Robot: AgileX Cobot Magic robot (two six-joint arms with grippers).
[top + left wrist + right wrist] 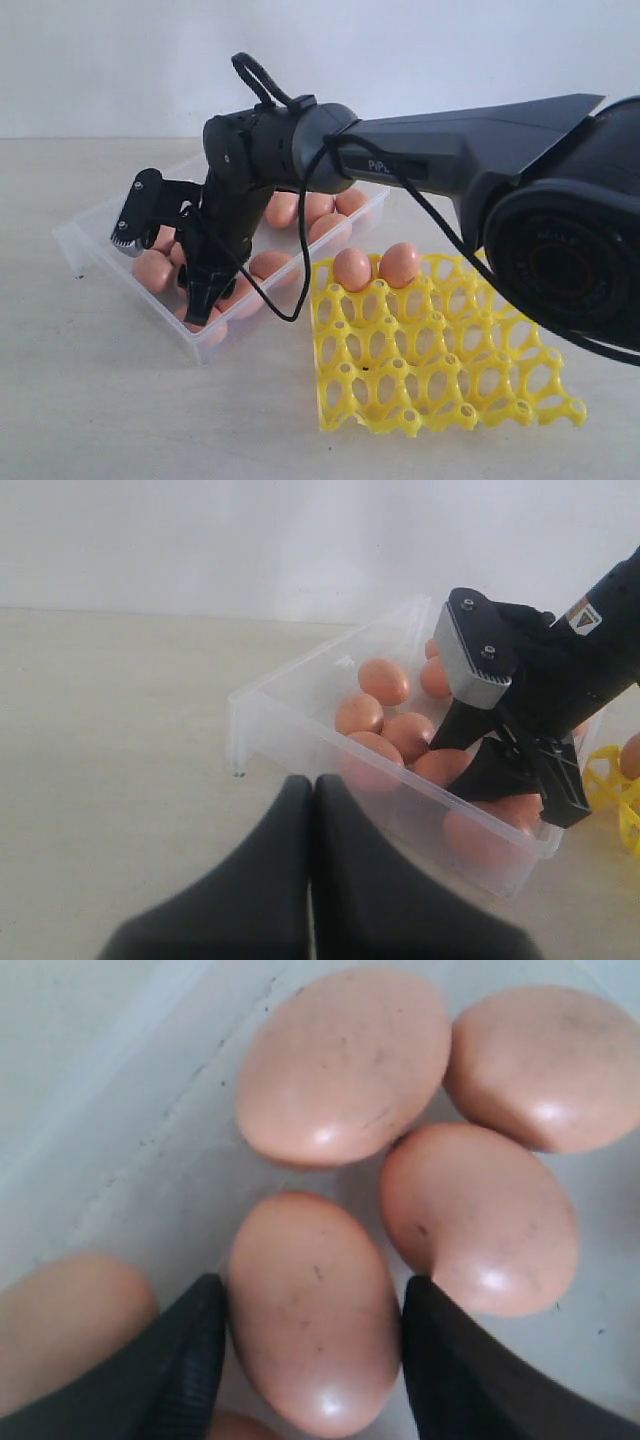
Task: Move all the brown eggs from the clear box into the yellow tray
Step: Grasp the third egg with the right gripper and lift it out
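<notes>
Egg number three is what's getting picked right now, by my reckoning. Right gripper is reaching across into the clear box and pointing down among the brown eggs, with one brown egg sitting between its fingers. Both pads are looking like they're touching the shell, one on each long side. So I'm calling it closed on that egg at about egg width, though I can't tell how hard it's squeezing. That egg is lying on the box floor with neighbours crowding in close around the fingers.

Yellow tray is lying just beside the box on the table. It's carrying two seated eggs side by side in its back row as the exterior view sees it, and the other cups are showing empty. So the job is only getting going, with plenty waiting in the box.

Left gripper is hanging outside the box with its fingers pressed together, holding nothing.

Next move, I'm guessing: lifting straight up so the neighbours aren't getting knocked, clearing the box wall, swinging over to a free cup and lowering gently before letting go. The shell is smooth and round, so any tilt is risking a slip.
</notes>
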